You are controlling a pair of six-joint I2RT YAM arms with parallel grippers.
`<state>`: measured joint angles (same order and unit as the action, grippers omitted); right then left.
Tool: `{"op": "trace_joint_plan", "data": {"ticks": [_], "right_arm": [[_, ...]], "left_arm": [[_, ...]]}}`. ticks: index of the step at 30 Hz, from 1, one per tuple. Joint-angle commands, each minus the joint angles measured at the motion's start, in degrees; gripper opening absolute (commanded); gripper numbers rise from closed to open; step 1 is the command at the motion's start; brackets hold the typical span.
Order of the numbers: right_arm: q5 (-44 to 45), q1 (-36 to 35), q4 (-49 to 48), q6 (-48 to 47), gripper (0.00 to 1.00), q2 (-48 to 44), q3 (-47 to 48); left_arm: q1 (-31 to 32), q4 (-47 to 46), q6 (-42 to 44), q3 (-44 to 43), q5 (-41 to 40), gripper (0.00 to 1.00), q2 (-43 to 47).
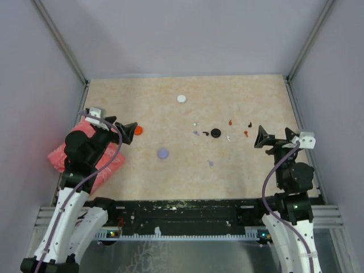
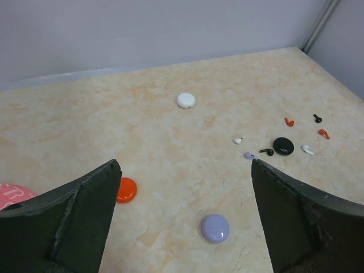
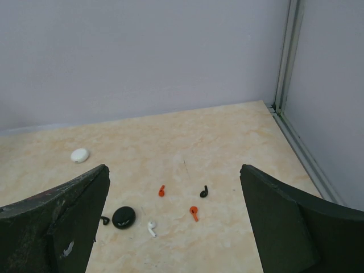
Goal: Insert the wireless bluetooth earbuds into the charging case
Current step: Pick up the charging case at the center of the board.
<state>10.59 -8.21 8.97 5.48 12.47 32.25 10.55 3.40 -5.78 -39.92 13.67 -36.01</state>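
- At the left gripper (image 1: 121,127): spread to full width, nothing held, poised over a pink pouch (image 1: 57,156) at the desk (image 1: 142,176) edge.
- Just ahead, by its left finger: orange charging case (image 2: 126,189). Ahead between the fingers: lilac charging case (image 2: 215,227). Farther ahead: white charging case (image 2: 186,100). All look shut, smooth and likely to skid, so pinch across the width.
- Ahead of the right gripper (image 3: 174,170), toward its left finger: black charging case (image 3: 123,216), white earbud (image 3: 151,228) just beside it.
- Ahead between its fingers: the wireless bluetooth earbuds (image 3: 194,212), with red earbud (image 3: 161,190) and black earbud (image 3: 203,191), all loose on the desk.
- Judged featherlight, hard, slick and easily flicked away: pinch the bulb rather than the thin stem, closing slowly.
- Right gripper likewise fully spread and empty.
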Motion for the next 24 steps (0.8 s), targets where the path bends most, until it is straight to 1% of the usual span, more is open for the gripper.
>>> {"op": "trace_joint_plan", "data": {"ticks": [1,6,15,21,24], "right_arm": [[-0.52,-0.43,-2.71,-0.61,0.97,-1.16,0.64],[-0.45,-0.45,-2.76,-0.68,0.97,-0.98,0.45],[-1.56,-0.42,-2.25,-0.04,0.98,-0.84,0.78],[-2.97,-0.44,-2.21,0.82,0.98,-1.69,0.79],[-3.28,-0.42,-2.36,0.90,0.98,-2.17,0.67]], "left_arm": [[-0.17,0.98,-1.53,-1.35,1.06,1.00,-0.50],[-0.17,2.59,-2.98,-1.58,1.64,1.00,-0.92],[-0.17,6.53,-8.51,-0.44,9.75,1.00,-6.77],[0.31,10.83,-9.46,-3.20,15.65,1.00,-16.66],[2.95,11.62,-9.03,-4.83,16.25,0.99,-23.42]]}}
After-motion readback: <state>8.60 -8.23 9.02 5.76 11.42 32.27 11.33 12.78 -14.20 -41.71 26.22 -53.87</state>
